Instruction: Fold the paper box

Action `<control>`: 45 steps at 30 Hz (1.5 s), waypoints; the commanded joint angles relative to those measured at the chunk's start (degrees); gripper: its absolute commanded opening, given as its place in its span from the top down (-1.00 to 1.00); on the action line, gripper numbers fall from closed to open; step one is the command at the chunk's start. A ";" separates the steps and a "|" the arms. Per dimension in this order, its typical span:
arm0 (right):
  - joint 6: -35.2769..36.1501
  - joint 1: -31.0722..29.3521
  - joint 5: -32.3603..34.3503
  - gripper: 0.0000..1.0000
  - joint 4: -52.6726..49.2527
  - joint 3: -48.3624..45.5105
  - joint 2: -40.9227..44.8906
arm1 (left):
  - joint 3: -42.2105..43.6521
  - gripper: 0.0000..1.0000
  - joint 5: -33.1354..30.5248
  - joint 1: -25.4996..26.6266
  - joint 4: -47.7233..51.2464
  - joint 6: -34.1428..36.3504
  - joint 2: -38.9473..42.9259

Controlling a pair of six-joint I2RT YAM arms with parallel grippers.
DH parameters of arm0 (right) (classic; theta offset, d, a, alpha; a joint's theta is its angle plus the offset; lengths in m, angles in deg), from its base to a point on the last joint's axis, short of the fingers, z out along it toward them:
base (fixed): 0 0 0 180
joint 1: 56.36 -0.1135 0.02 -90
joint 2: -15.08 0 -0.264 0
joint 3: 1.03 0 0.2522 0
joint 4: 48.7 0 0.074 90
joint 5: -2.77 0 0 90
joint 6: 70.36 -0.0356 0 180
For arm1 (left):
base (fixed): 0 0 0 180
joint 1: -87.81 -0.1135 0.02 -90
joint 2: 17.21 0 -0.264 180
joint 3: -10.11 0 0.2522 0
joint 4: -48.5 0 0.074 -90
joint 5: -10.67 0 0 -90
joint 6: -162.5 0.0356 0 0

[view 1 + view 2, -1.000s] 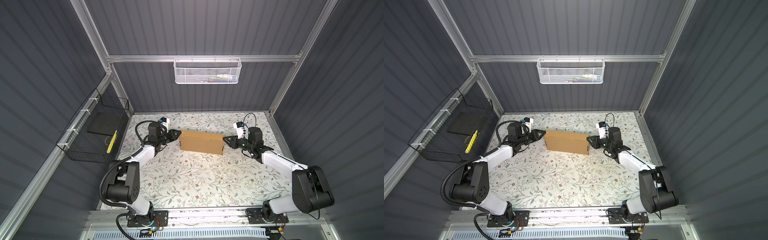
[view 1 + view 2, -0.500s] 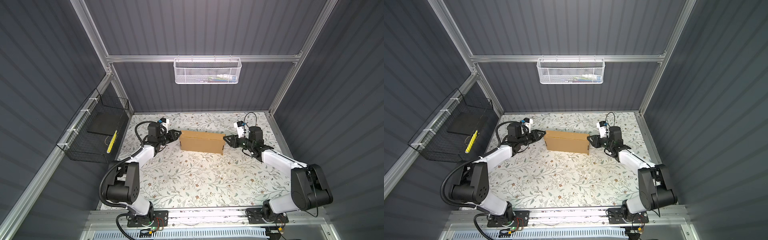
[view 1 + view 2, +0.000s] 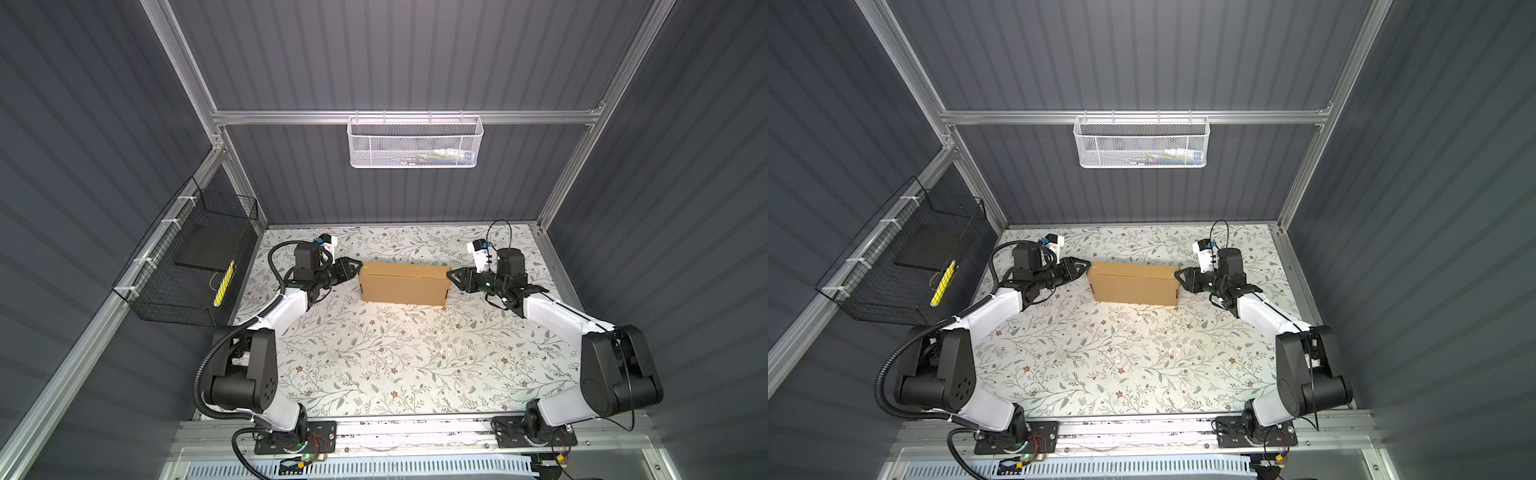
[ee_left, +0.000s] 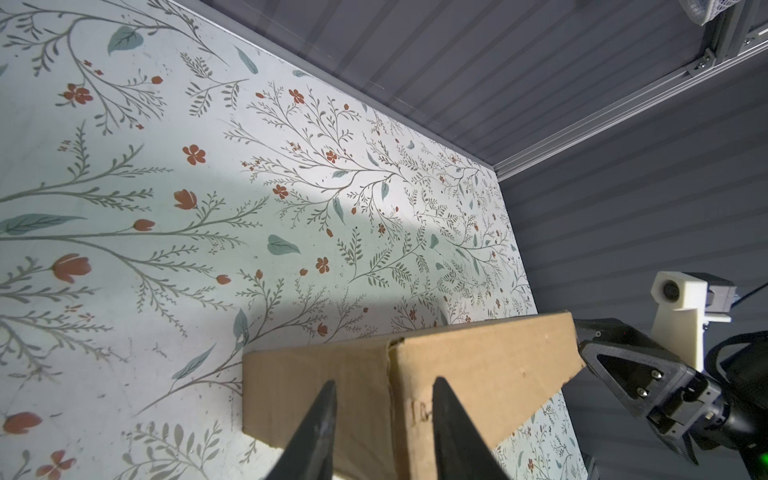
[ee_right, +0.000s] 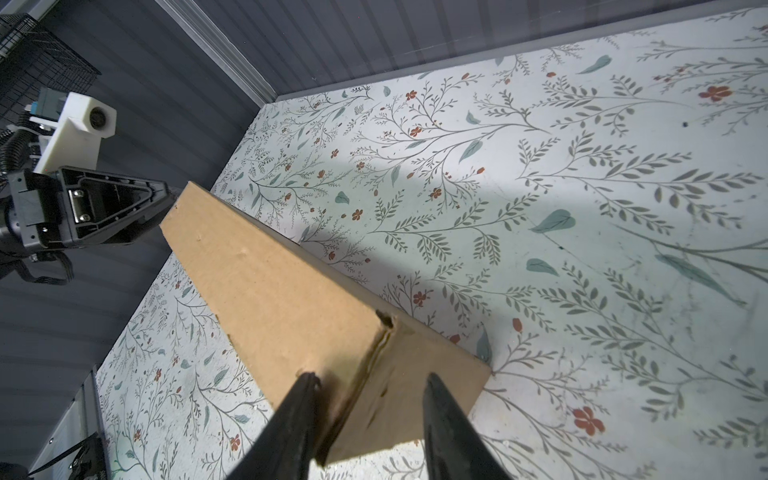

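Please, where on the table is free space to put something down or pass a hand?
Free: the wide flowered table between the paper box and the arm bases, and a narrower strip between the box and the back wall. Crowded: both box ends, where the left gripper and right gripper stand close.

Plain brown corrugated paper box (image 3: 402, 286) (image 3: 1133, 287), folded shut, rectangular, long side running left to right, far middle.

Nothing legible; the paper box (image 4: 478, 365) bears only a faint, unreadable mark (image 4: 417, 410).
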 commanded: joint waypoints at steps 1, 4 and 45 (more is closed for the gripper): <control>1.38 0.32 0.94 0.10 -3.06 1.36 -0.99 | -2.52 0.21 -0.53 -0.38 1.02 0.25 1.56; 1.62 0.33 0.77 0.08 -3.39 1.96 -0.93 | -3.13 0.20 -0.32 -0.38 1.12 0.32 1.56; 1.29 -0.38 0.89 0.04 -6.03 2.64 -3.15 | 3.21 0.45 4.83 -0.38 2.60 3.15 0.94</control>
